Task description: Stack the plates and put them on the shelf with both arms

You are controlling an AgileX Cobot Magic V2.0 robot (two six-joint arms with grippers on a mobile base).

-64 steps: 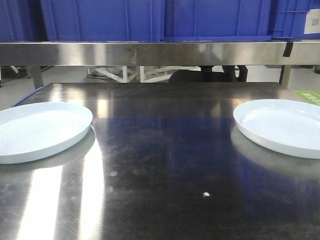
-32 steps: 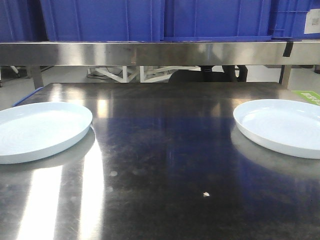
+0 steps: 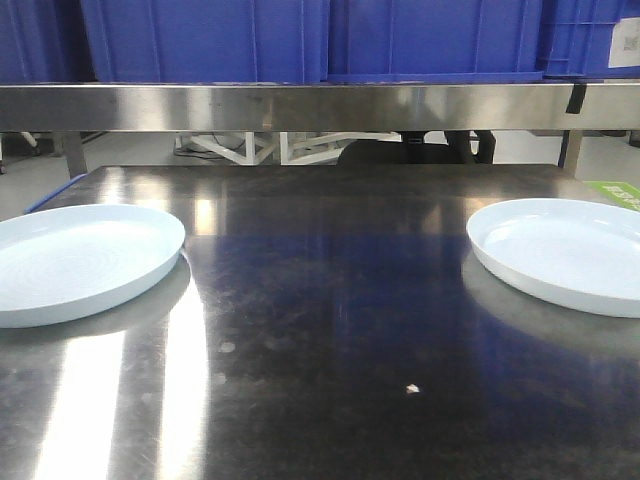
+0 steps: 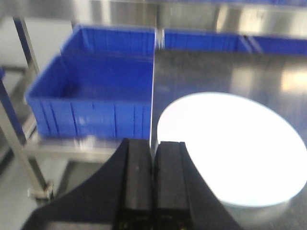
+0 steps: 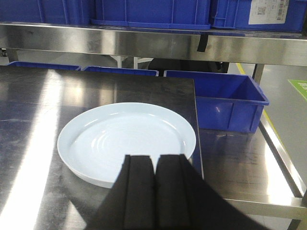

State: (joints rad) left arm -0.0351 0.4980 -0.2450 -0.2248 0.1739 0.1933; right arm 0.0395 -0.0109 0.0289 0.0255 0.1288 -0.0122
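Two pale blue-white plates lie flat on the dark steel tabletop (image 3: 330, 300), far apart: one at the left edge (image 3: 75, 262), one at the right edge (image 3: 565, 252). The shelf (image 3: 320, 107) is the brushed steel rail across the back. No gripper shows in the front view. In the left wrist view my left gripper (image 4: 152, 146) is shut and empty, above the table's left edge next to the left plate (image 4: 235, 148). In the right wrist view my right gripper (image 5: 154, 160) is shut and empty, just above the near rim of the right plate (image 5: 127, 139).
Blue plastic crates (image 3: 300, 40) stand on the shelf tier above the rail. More blue crates sit low beside the table on the left (image 4: 93, 96) and on the right (image 5: 225, 100). A green floor marking (image 3: 618, 192) lies at the far right.
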